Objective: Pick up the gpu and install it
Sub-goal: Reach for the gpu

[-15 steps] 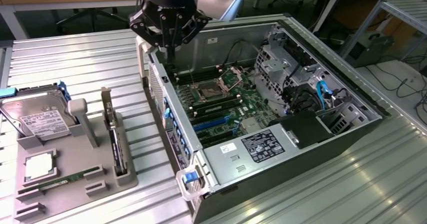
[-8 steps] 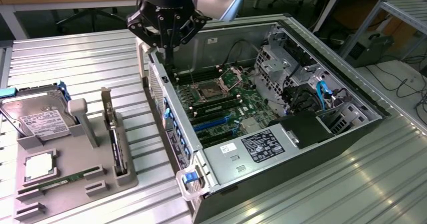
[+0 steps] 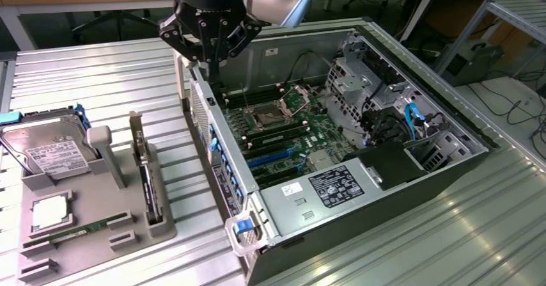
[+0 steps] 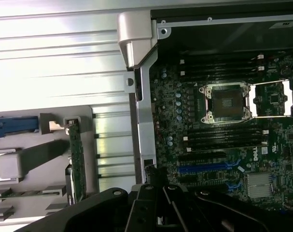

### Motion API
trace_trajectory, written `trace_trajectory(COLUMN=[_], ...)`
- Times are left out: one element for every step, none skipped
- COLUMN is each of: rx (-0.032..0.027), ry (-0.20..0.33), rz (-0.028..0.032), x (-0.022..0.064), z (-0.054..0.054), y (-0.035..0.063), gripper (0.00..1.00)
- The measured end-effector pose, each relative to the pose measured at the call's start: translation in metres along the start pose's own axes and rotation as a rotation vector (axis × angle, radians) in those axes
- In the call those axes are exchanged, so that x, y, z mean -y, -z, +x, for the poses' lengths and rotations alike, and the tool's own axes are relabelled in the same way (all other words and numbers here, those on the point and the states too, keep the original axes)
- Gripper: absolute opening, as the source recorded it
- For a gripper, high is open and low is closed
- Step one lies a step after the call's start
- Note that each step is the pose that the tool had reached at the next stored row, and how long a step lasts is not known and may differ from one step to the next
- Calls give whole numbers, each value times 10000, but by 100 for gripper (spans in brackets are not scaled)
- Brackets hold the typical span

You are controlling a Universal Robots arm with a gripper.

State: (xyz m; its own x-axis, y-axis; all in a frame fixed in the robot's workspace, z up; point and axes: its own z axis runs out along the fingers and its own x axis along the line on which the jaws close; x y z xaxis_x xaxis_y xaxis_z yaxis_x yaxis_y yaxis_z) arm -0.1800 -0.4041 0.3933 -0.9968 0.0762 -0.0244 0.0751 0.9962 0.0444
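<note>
Grey moulded tray (image 3: pixel 166 230) sits on the ribbed metal surface (image 3: pixel 102 81) at the exterior view's left, and the gpu (image 3: pixel 150 190) stands on edge in one of its slots, a thin dark card with its silver bracket rising at the far end. A hard drive (image 3: pixel 50 151) with a white label, a square processor chip (image 3: pixel 50 212) and a green memory stick (image 3: pixel 77 233) share the same tray.

Beside the tray, the open computer case (image 3: pixel 282 49) lies on its side with the motherboard (image 3: pixel 298 139) exposed. The jaws hang above the case wall nearest the tray, at its far corner. They are clenched to a point and carry nothing.

The gpu is well apart from the jaws, lower and towards the exterior view's left, with a strip of bare surface and the case wall between them. In the wrist view the card (image 4: pixel 77 162) shows edge-on in its slot, upright and untouched, on the other side of the case wall from the motherboard (image 4: pixel 223 145).
</note>
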Motion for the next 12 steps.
trace_trajectory(rx=[0,-1,0,0,0,0,0,0,0,0,0,0], ry=[0,0,0,0,0,0,0,0,0,0,0,0], rz=[0,1,1,1,1,0,0,0,0,1,1,0], x=[2,3,4,6,7,9,10,12,13,15,17,19], z=[5,9,13,17,22,26,30,35,40,46,53,59], y=[0,1,1,1,1,1,1,2,2,2,3,2], gripper=[11,11,11,11,11,11,11,11,11,11,11,11])
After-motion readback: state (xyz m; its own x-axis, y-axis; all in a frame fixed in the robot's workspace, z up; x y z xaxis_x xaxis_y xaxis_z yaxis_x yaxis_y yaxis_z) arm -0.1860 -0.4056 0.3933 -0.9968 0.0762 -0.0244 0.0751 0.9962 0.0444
